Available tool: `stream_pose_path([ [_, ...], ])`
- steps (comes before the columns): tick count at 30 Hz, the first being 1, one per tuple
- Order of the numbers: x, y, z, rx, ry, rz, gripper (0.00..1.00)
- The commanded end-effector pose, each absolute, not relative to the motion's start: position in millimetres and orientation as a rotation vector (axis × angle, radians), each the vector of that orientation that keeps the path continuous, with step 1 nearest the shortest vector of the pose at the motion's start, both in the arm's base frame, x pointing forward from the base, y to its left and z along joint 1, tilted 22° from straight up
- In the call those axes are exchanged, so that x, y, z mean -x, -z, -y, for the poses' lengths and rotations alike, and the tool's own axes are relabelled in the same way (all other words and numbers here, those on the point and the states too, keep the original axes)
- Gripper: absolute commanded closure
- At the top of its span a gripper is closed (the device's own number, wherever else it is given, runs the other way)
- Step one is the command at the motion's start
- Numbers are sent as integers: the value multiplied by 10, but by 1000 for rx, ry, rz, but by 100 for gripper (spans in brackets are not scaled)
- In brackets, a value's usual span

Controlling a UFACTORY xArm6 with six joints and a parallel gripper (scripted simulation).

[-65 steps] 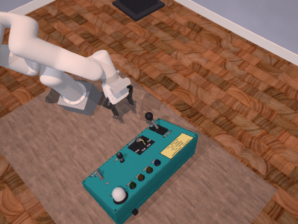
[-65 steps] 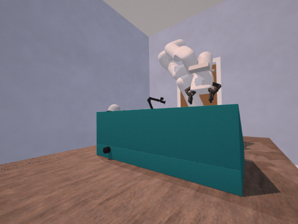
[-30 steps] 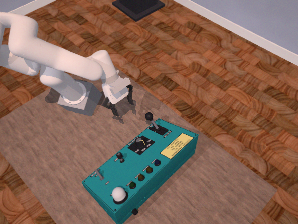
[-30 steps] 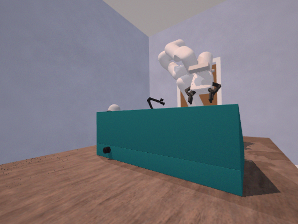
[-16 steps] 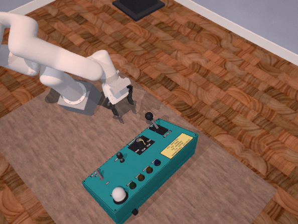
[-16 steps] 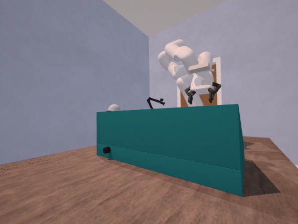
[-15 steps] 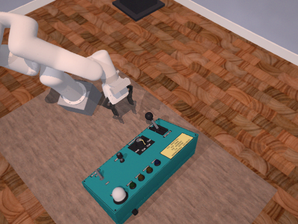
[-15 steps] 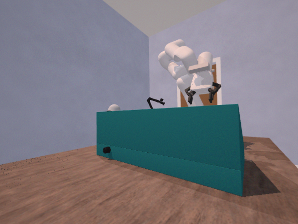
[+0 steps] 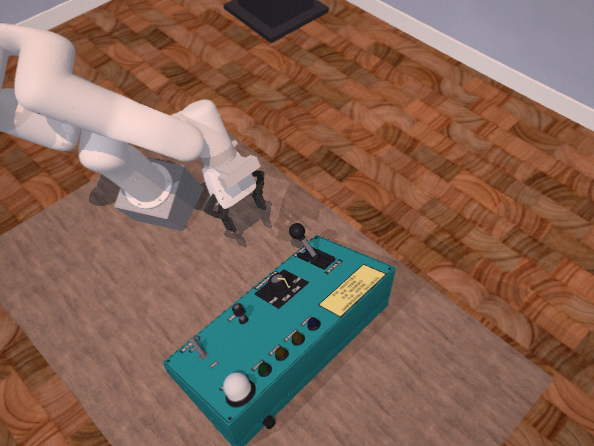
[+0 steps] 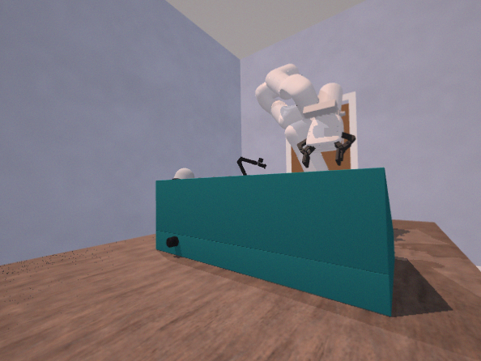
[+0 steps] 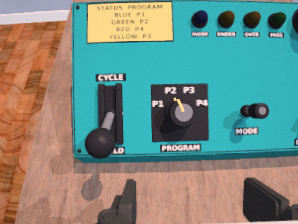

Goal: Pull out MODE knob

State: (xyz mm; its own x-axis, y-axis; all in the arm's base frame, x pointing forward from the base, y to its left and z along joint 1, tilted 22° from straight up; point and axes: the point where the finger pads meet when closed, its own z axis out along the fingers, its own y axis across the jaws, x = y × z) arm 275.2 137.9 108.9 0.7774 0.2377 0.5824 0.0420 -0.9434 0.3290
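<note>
A teal console [image 9: 280,335] lies on the mat. Its small black MODE knob [image 9: 240,312] stands on the top panel near the console's left edge; in the wrist view the MODE knob [image 11: 254,110] sits above its label, right of the PROGRAM dial. My gripper [image 9: 241,210] is open and empty. It hangs above the mat beyond the console's lever end, apart from the console. In the wrist view my gripper [image 11: 190,197] shows both fingertips at the bottom edge, short of the console. In the low side view my gripper [image 10: 325,153] hangs behind the console.
On the console are a CYCLE lever with a black ball [image 9: 298,231], the PROGRAM dial [image 11: 182,114], several dark lamps [image 9: 281,353], a white dome button [image 9: 237,386], a small toggle [image 9: 198,347], a yellow status label [image 9: 355,289] and a side knob [image 10: 172,242]. My arm's base [image 9: 150,192] stands at the mat's back left.
</note>
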Motion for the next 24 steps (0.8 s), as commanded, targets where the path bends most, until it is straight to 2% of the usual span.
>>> stream_pose_path([
  [1, -2838, -1246, -1254, -2658, -935, -180, 0],
  [24, -2960, -1984, -351, -2617, -856, -13, 0],
])
